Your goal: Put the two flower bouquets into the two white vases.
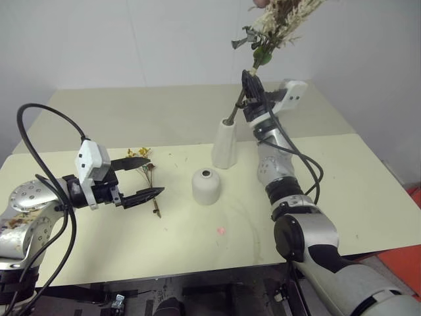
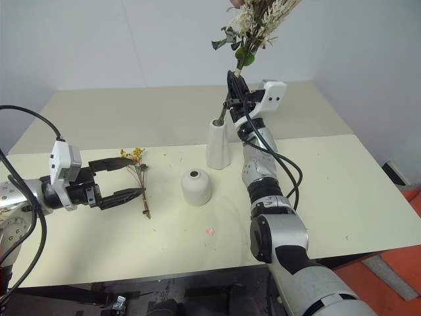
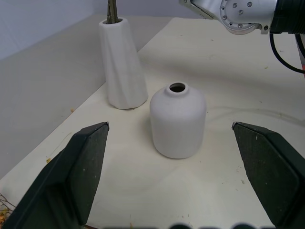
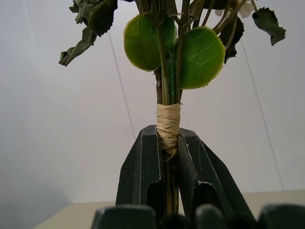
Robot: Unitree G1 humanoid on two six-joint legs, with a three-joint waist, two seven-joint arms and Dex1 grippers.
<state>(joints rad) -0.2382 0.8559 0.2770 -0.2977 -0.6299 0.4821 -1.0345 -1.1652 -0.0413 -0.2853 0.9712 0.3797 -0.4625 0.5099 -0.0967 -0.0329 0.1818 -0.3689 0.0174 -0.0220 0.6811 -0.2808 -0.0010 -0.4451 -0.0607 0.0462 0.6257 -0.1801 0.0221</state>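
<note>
On the left, the left gripper (image 1: 145,178) hangs well above the desk (image 1: 342,178) with its black fingers spread wide and nothing between them. Beneath its fingers the small bouquet (image 1: 147,172) lies flat on the desk: thin dark stems with a few orange-yellow blooms at the far end. Further right stands the short vase (image 3: 177,120), matte white, dome-shaped, its small round mouth open. Behind it is the tall vase (image 3: 122,65), white, slim and tapered, with stem ends in its mouth. Above it the right gripper (image 4: 167,145) is clamped on the large bouquet (image 2: 253,26) at its tan wrapping, green leaves and cream sprigs rising above.
</note>
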